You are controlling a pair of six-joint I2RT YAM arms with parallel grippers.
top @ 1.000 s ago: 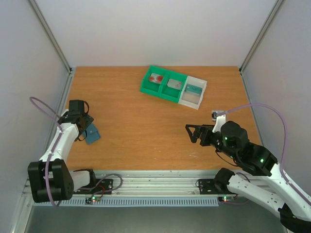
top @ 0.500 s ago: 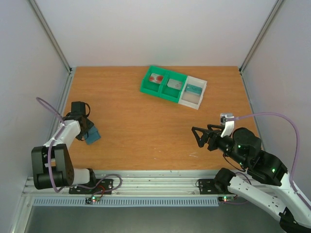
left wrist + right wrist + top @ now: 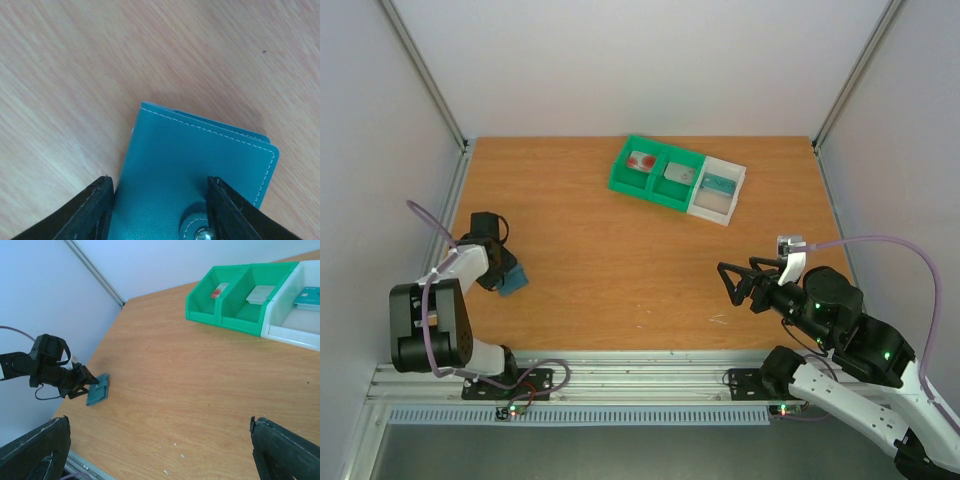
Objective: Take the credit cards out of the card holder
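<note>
left fingers (image 3: 503,274): hanging low at about 8 o'clock on the tabletop (image 3: 610,260), right over the card holder. They're sitting partway spread, with one tip at the holder's long edge and the other overlapping its cover next to the snap tab. Honestly can't tell if they're actually pinching it.
card holder (image 3: 514,279): lying flat on the wood at 8 o'clock, folded shut. It's teal-blue with pale stitching, and the snap tab (image 3: 196,227) is showing in the left wrist view.
green bins (image 3: 645,196): sitting at roughly 12 o'clock, two compartments side by side.
white-and-red card (image 3: 641,161): lying in the left green compartment.
grey card (image 3: 678,172): lying in the right green compartment.
white bin (image 3: 712,206): sitting right against the green pair on their 3 o'clock side.
teal card (image 3: 718,184): lying inside the white bin.
right fingers (image 3: 728,282): hovering at about 4 o'clock, spread wide and gripping nothing, pointing toward 9 o'clock. They're well apart from both the holder and the bins.
</note>
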